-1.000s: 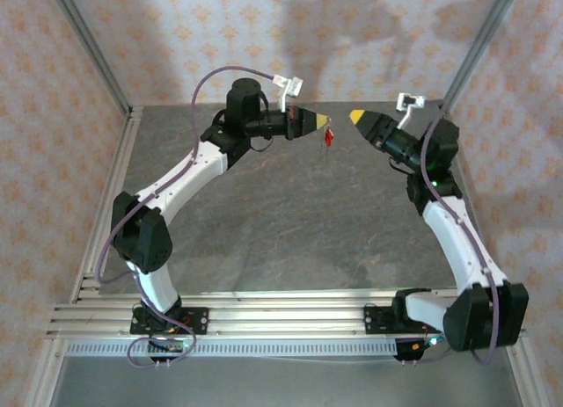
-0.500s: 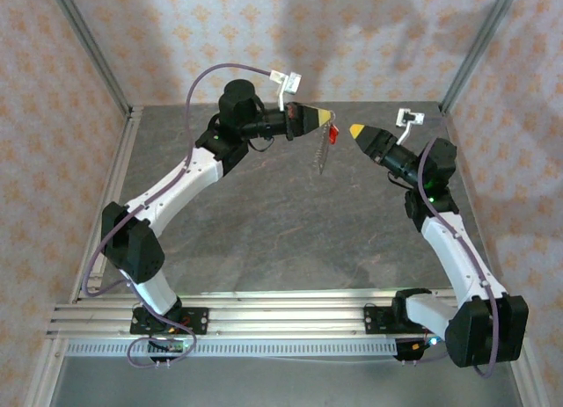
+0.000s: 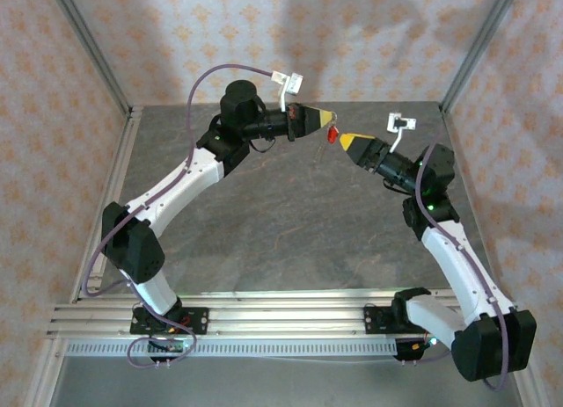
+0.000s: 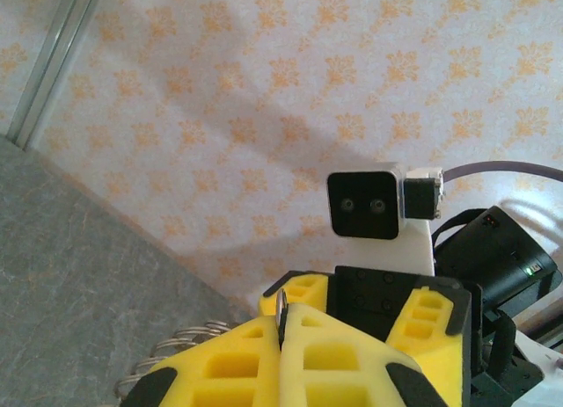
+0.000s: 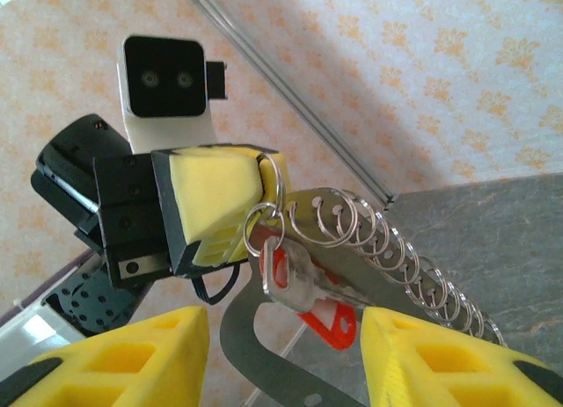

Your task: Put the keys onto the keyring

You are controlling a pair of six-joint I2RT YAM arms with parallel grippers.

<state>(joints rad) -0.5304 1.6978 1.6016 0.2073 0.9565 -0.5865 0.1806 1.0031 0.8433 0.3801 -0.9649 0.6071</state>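
Pinching the keyring [image 5: 396, 249] in my left gripper [image 3: 327, 118] over the worktop's [image 3: 290, 240] far edge, loads of room nearside; red key [image 5: 303, 293] dangles slantwise by my parted right gripper [image 3: 345, 141].

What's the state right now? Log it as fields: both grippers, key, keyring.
left gripper: shut, pinching a thin ring of the keyring
right gripper: open, fingers either side of the key, apart from it
key: red head, silver blade, hanging just below the left gripper's tip
keyring: held in the air, its fringe of small rings trailing away
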